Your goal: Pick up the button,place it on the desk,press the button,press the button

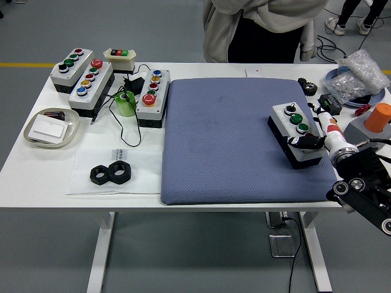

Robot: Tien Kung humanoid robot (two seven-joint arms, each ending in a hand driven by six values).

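Observation:
A grey-and-black button box (293,129) lies at an angle on the right part of the blue mat (226,140). Its top shows a black knob and two green buttons. My right hand (307,143) comes in from the lower right, and its black fingers (303,141) curl across the box's near end, covering what lies under them. The box rests flat on the mat. My left arm is out of view.
Three more button boxes (90,85) and a green tape roll (126,104) crowd the back left. A white dish (33,135) and two black nuts (112,173) lie at the left front. An orange-capped box (377,119) and bagged parts (360,73) sit far right. A person (263,30) stands behind the table.

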